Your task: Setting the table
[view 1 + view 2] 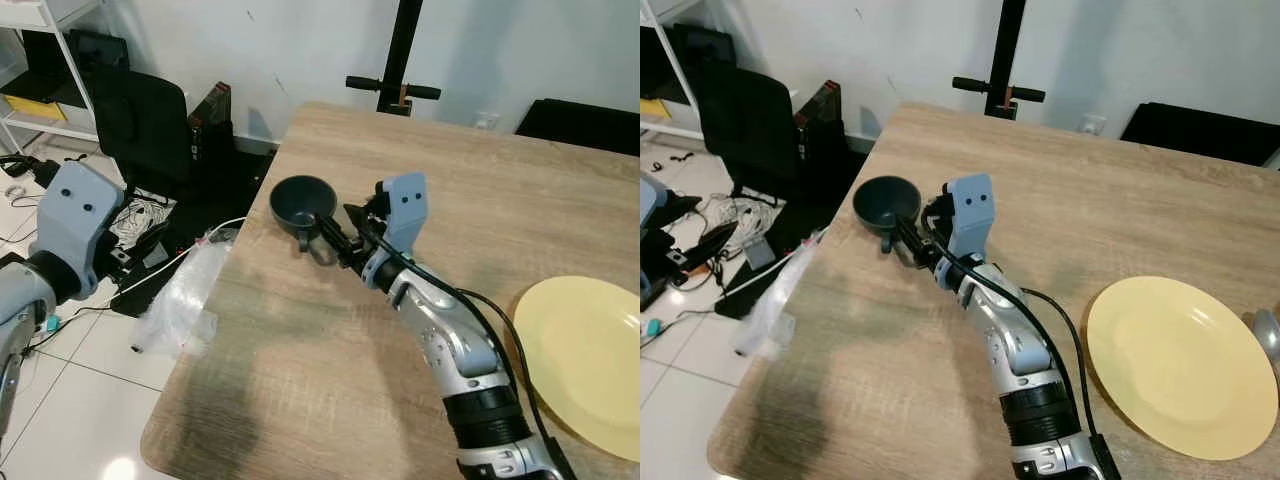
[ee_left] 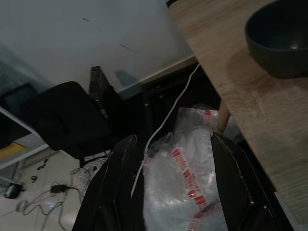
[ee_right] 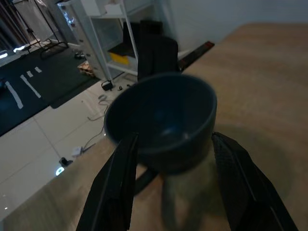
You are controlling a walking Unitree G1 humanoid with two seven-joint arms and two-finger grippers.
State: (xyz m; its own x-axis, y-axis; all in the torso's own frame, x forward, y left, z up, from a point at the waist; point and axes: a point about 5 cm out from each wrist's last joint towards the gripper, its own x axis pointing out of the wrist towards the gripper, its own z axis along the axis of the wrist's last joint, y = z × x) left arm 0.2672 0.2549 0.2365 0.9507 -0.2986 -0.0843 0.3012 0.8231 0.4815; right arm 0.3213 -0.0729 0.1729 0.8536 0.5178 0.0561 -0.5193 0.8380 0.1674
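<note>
Right wrist view: the dark bowl (image 3: 161, 120), empty, sits near the table (image 1: 330, 380) edge between the right gripper (image 3: 168, 192) fingers, spread apart. Head views add an empty yellow plate (image 1: 1180, 365); the left gripper (image 2: 166, 187) hangs open over a plastic bag (image 2: 192, 183).

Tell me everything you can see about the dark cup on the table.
The dark cup is a deep, round, matte blue-grey mug, ceramic by its look, with one loop handle. It stands upright and empty near the left edge of the wooden table. The right pincer reaches its handle side with fingers spread; actual contact is unclear.
</note>
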